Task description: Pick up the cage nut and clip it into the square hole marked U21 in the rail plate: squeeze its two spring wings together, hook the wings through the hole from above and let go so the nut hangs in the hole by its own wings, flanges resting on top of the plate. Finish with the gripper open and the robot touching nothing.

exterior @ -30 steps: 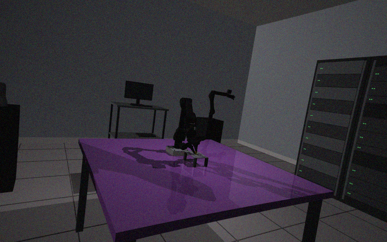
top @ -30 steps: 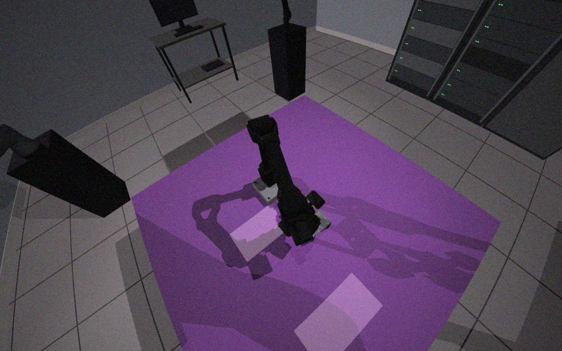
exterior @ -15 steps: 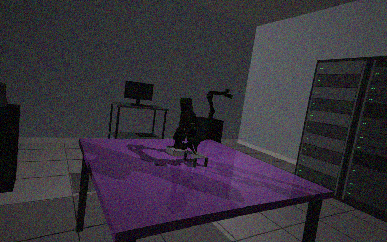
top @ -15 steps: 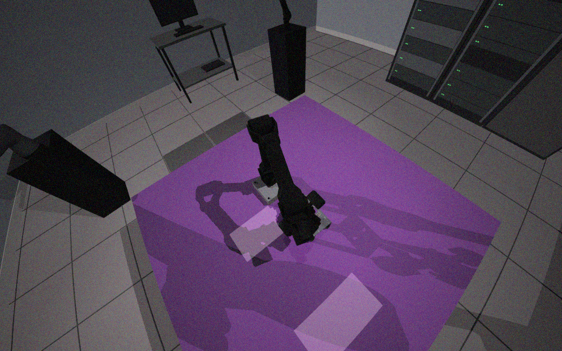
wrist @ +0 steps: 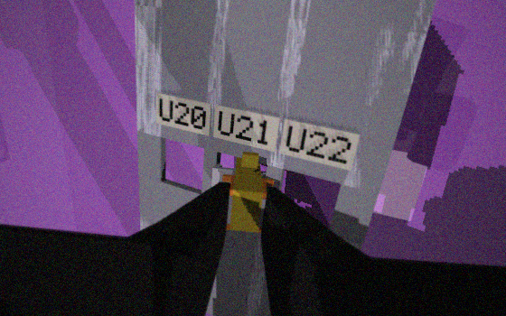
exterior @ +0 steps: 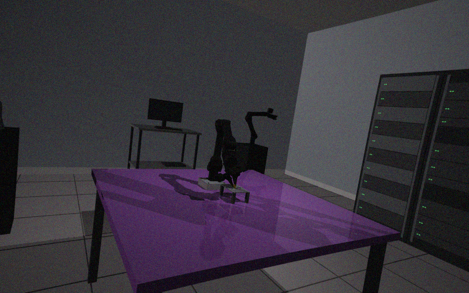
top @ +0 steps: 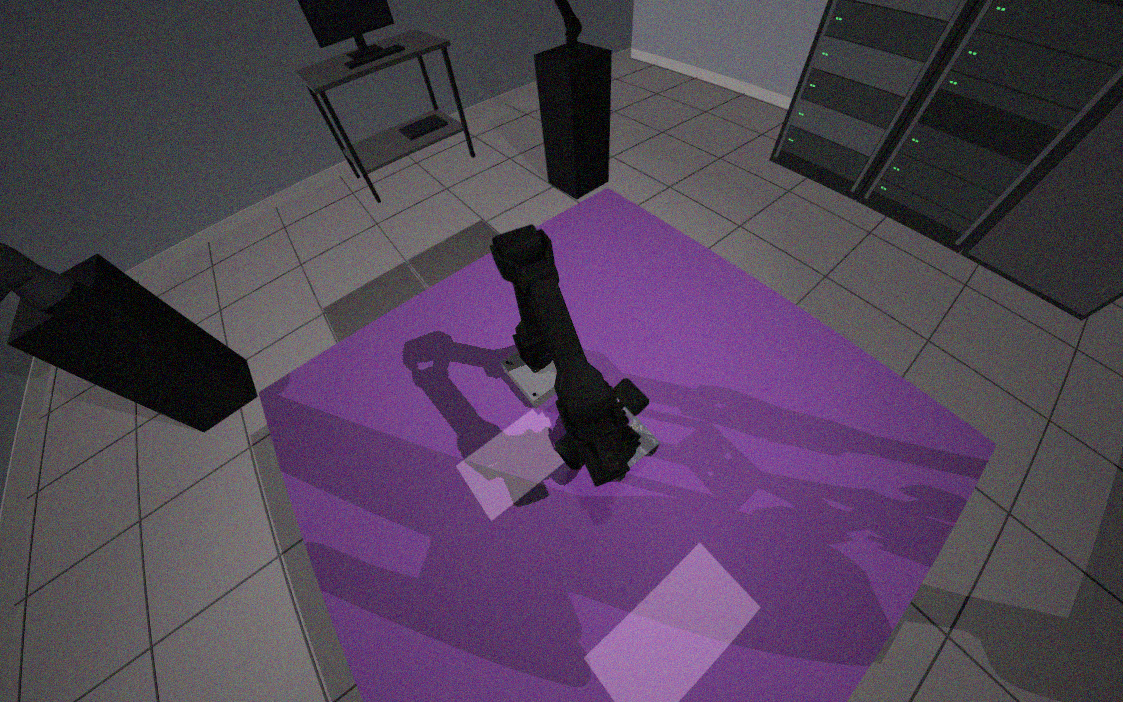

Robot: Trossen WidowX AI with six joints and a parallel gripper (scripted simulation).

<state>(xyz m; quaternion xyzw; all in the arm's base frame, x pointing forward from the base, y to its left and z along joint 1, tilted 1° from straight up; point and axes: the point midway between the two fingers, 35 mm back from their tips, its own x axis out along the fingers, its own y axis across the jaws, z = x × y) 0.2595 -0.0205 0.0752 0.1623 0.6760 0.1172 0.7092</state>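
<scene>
One yellow cage nut (exterior: 234,186) (wrist: 247,199) clenched between fingertips of gripper (top: 613,467) (exterior: 234,185) (wrist: 246,196), near U21 hole (wrist: 227,160).

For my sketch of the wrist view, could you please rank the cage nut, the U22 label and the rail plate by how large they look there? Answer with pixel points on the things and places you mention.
1. Rail plate (wrist: 257,59)
2. U22 label (wrist: 321,144)
3. Cage nut (wrist: 246,209)

Three marked labels (wrist: 244,129), two server racks (top: 877,96) (exterior: 398,142), one monitor (top: 345,19) (exterior: 165,110)

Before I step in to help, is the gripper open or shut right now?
Shut on the nut: the gripper's dark fingers flank the yellow piece.
</scene>
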